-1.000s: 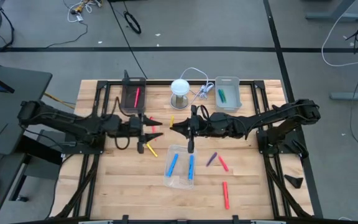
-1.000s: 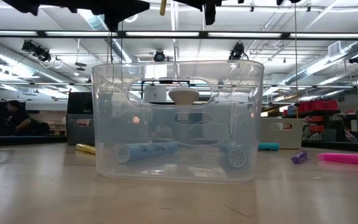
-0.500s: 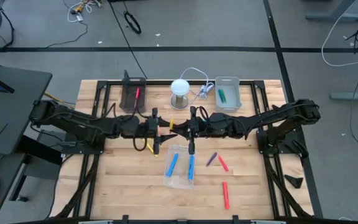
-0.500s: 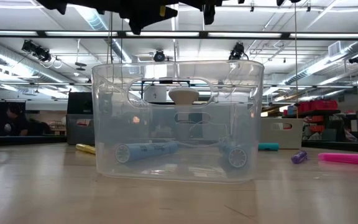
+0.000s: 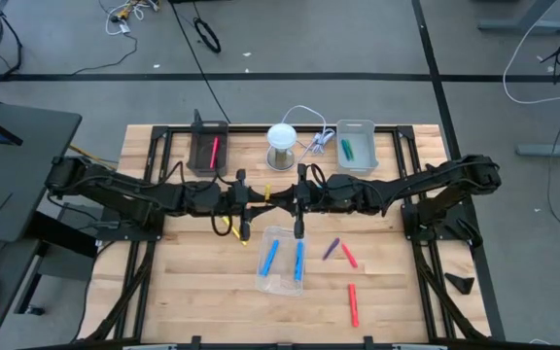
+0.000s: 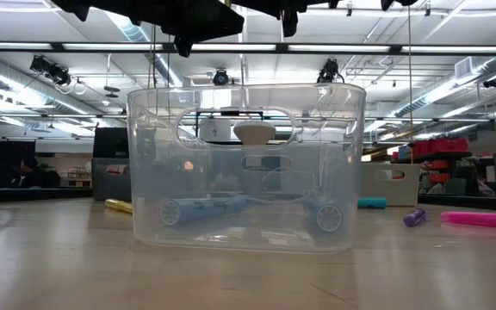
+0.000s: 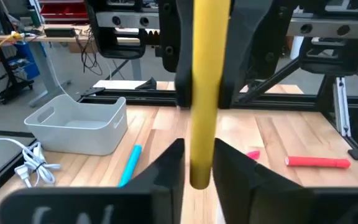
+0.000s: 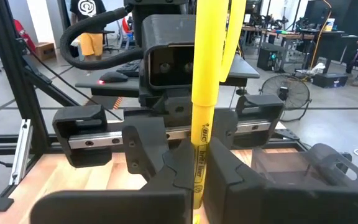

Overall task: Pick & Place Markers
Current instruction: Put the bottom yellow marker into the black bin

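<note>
Change: your left gripper (image 5: pixel 258 197) has swung in from frame left and narrowed its jaws onto the yellow marker (image 5: pixel 268 192).
Right gripper (image 5: pixel 278 197): clamped on the same marker, seemingly for a handover.
Location: mid-frame, above the clear tray (image 5: pixel 282 261) holding two blue markers (image 5: pixel 268 256).
Loose: red and purple markers, lower right.

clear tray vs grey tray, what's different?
The clear tray is see-through; the grey tray is opaque. The clear tray holds two blue markers; the grey tray holds one green marker. The clear tray sits front-centre; the grey tray sits at the back edge, right of centre. Both are open-topped rectangular trays on the wooden table.
</note>
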Controlling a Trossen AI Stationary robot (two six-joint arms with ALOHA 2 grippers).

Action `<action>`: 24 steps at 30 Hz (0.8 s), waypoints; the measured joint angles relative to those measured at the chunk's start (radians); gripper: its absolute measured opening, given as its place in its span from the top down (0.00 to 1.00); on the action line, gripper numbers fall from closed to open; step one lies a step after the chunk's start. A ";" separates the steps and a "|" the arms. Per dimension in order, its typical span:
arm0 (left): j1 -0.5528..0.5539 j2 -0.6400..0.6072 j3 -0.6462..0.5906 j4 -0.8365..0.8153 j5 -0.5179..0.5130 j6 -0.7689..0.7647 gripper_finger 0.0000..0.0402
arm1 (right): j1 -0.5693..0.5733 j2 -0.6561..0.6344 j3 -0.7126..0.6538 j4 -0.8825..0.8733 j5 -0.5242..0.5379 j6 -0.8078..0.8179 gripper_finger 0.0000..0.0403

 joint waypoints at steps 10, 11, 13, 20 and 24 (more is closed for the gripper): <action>0.004 -0.008 -0.001 0.011 0.002 0.017 0.90 | 0.000 0.000 0.000 0.002 0.001 0.005 0.97; 0.004 -0.008 -0.001 0.015 0.006 0.017 0.88 | 0.000 0.000 0.000 0.003 0.000 0.005 0.97; 0.004 -0.008 -0.002 0.034 0.013 0.018 0.83 | 0.000 0.000 -0.001 -0.007 0.000 0.008 0.97; 0.004 -0.008 -0.002 0.054 0.015 0.020 0.74 | 0.000 0.000 -0.002 -0.017 0.000 0.016 0.97; 0.004 -0.007 -0.002 0.046 0.016 0.018 0.78 | 0.000 0.000 -0.002 -0.017 0.000 0.016 0.97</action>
